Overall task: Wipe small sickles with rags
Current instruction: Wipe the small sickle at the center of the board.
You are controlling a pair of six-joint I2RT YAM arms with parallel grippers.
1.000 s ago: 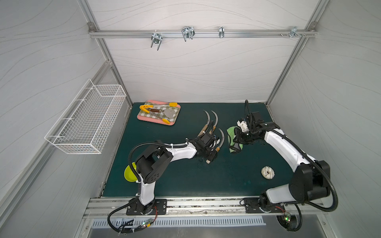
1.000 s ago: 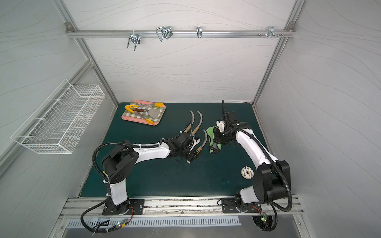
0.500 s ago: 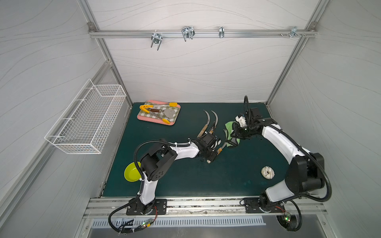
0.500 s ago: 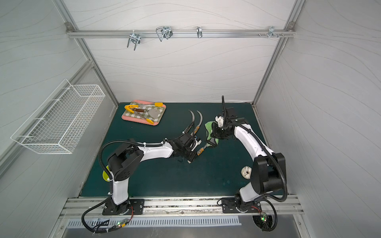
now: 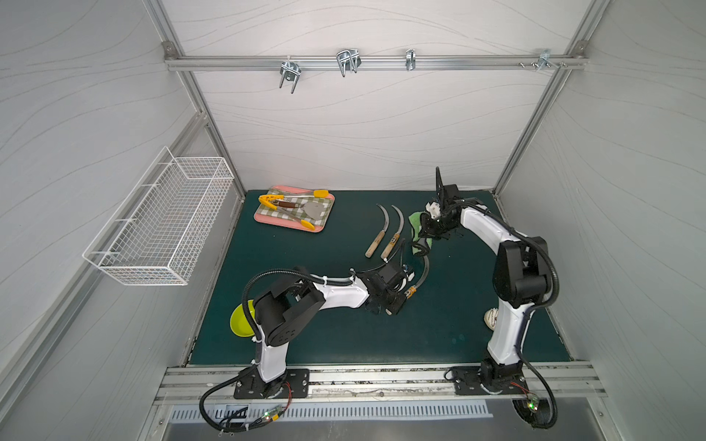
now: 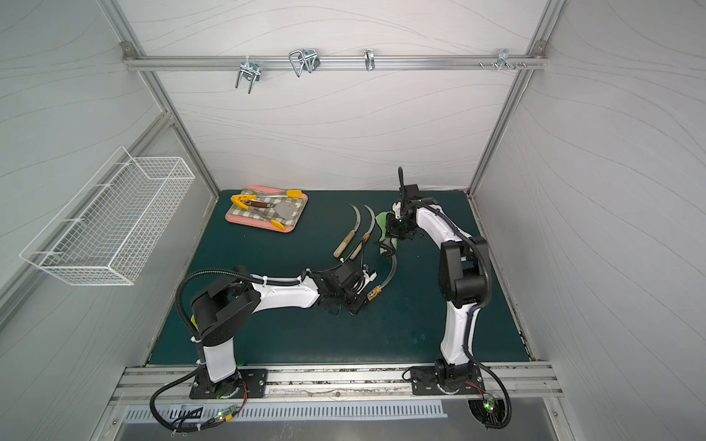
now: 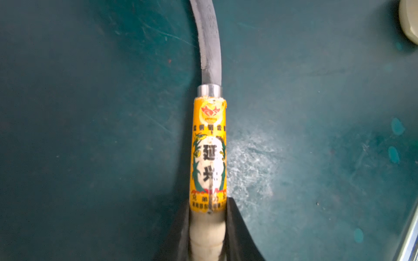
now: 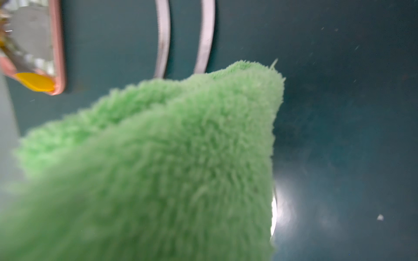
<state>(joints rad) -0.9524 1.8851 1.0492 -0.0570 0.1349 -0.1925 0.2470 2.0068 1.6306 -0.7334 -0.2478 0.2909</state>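
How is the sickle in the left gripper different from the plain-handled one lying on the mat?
The held sickle is clamped by its handle in the left gripper; the plain-handled sickle lies free on the mat. The held sickle wears a yellow-orange label; the plain-handled sickle shows bare wood. Both have curved grey blades and pale wooden handles.

Three sickles and one rag [image 5: 415, 221] on the bench [image 5: 324, 324].
A plain-handled sickle [image 5: 375, 241] and a labelled sickle [image 5: 391, 244] lie side by side, blades curving toward the back. The third sickle [image 7: 209, 153], yellow-orange label up, is gripped at its bare wood end, its grey blade arcing toward the fluffy green rag, which is bunched up.
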